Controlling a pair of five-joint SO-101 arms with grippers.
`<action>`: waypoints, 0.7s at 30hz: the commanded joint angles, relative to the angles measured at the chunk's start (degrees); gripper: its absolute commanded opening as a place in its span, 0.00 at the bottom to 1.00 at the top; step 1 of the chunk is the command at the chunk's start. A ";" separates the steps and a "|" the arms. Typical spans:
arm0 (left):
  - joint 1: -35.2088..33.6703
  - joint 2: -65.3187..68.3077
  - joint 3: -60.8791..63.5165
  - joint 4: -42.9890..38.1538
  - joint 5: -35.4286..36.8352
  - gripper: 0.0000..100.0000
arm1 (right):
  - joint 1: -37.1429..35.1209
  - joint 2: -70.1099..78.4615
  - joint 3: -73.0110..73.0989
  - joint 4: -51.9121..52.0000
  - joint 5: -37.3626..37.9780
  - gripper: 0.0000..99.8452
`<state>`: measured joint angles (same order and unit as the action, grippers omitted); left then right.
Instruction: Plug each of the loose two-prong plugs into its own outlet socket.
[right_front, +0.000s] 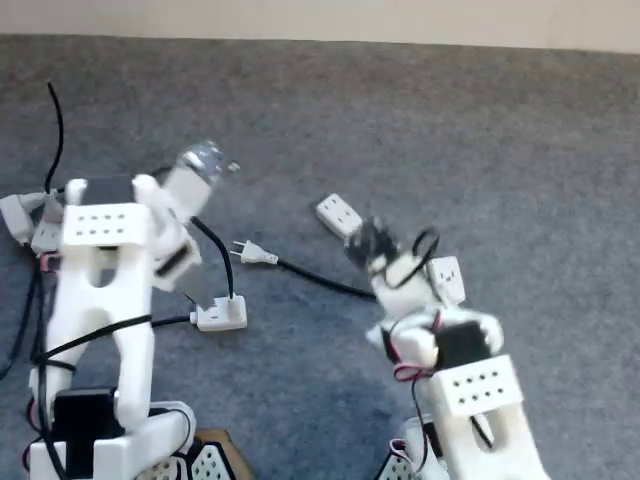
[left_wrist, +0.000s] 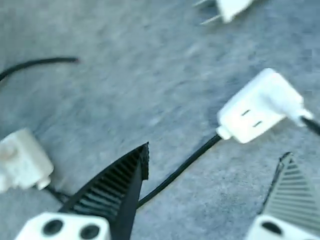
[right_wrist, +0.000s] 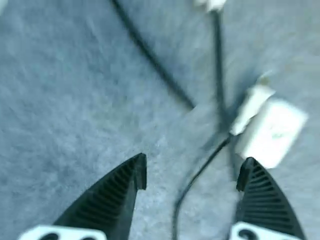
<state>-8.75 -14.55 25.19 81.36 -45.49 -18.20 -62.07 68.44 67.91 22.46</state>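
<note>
Grey carpet (right_front: 500, 120) covers the table. The left gripper (left_wrist: 215, 155) hangs with jaws wide apart over a white outlet socket (left_wrist: 252, 114), slots facing up. A loose two-prong plug (right_front: 255, 253) lies between the arms on its black cord (right_front: 320, 278). The right gripper (right_wrist: 194, 162) is spread too, near a second socket (right_wrist: 274, 131). Something white, perhaps a plug, seems to lie against it.

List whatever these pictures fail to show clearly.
Left wrist view: plug cut off by the picture's edge.
Left wrist view: white block cut by the picture's edge; unidentifiable.
Right wrist view: socket blurred; whether the white piece against it is plugged in is unclear.
</note>
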 joint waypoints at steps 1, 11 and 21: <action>4.18 -2.15 2.51 -1.32 -4.40 0.38 | 0.57 -3.12 6.29 -7.43 -0.62 0.28; 8.13 2.95 9.19 -11.16 -5.98 0.38 | 0.48 -3.47 14.99 -14.99 -2.90 0.28; 9.01 16.66 9.45 -19.60 -6.07 0.21 | 0.48 -3.47 14.99 -14.99 -2.81 0.28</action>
<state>-0.92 1.71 34.86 62.64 -51.30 -18.20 -64.70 83.65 53.93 20.26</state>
